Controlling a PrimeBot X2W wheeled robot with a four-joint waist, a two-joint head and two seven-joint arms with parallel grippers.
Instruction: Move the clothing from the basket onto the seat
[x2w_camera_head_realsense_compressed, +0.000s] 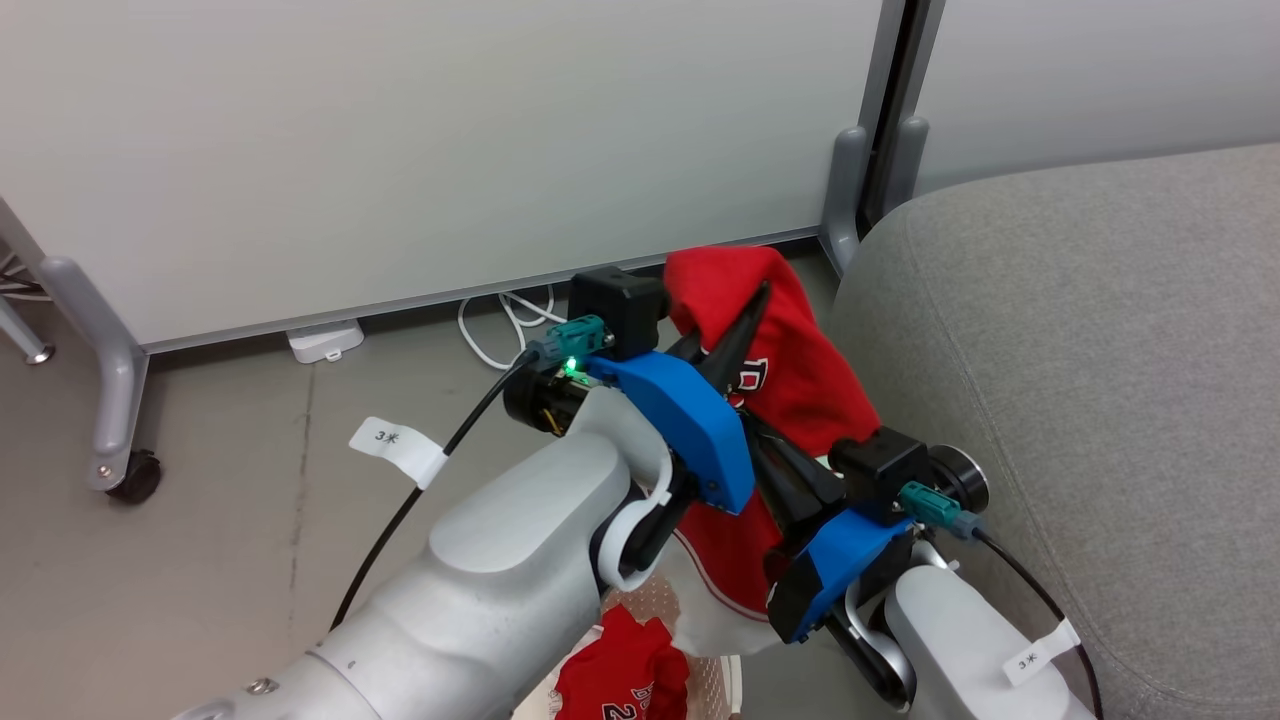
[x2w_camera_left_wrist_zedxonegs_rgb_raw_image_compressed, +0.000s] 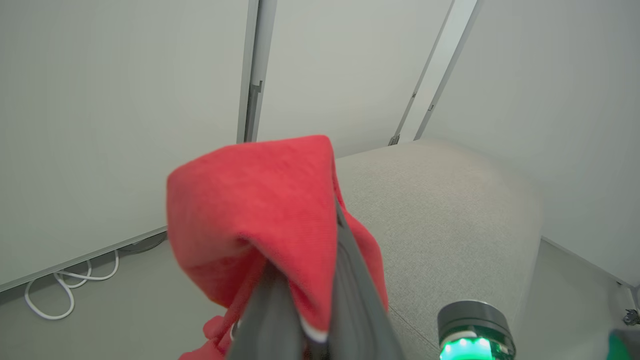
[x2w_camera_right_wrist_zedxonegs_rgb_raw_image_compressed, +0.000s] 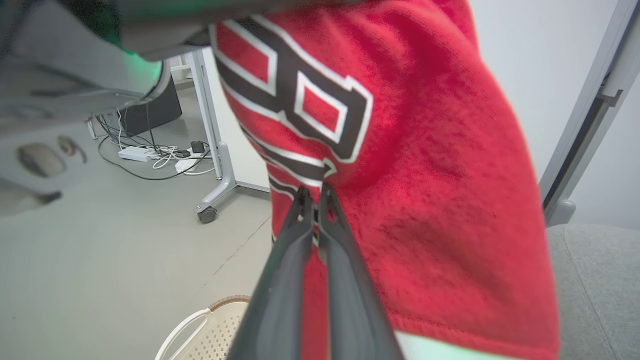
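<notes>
Red clothing (x2w_camera_head_realsense_compressed: 625, 670) lies in the basket (x2w_camera_right_wrist_zedxonegs_rgb_raw_image_compressed: 215, 330) below me; my left gripper (x2w_camera_head_realsense_compressed: 755, 310) and my right gripper (x2w_camera_right_wrist_zedxonegs_rgb_raw_image_compressed: 312, 192) each pinch shut on a red jersey (x2w_camera_head_realsense_compressed: 810, 370) hanging above it, just beside the grey seat (x2w_camera_head_realsense_compressed: 1080, 350) further out.

Count, red clothing: 2. A raised garment (x2w_camera_head_realsense_compressed: 800, 350) above the basket (x2w_camera_right_wrist_zedxonegs_rgb_raw_image_compressed: 212, 330), a second garment (x2w_camera_head_realsense_compressed: 620, 670) inside the basket. Baskets: 1. Seat (x2w_camera_head_realsense_compressed: 1080, 350): 1, right of the basket. Grippers: 2, left gripper (x2w_camera_head_realsense_compressed: 752, 312) and right gripper (x2w_camera_right_wrist_zedxonegs_rgb_raw_image_compressed: 313, 192), above the basket.
</notes>
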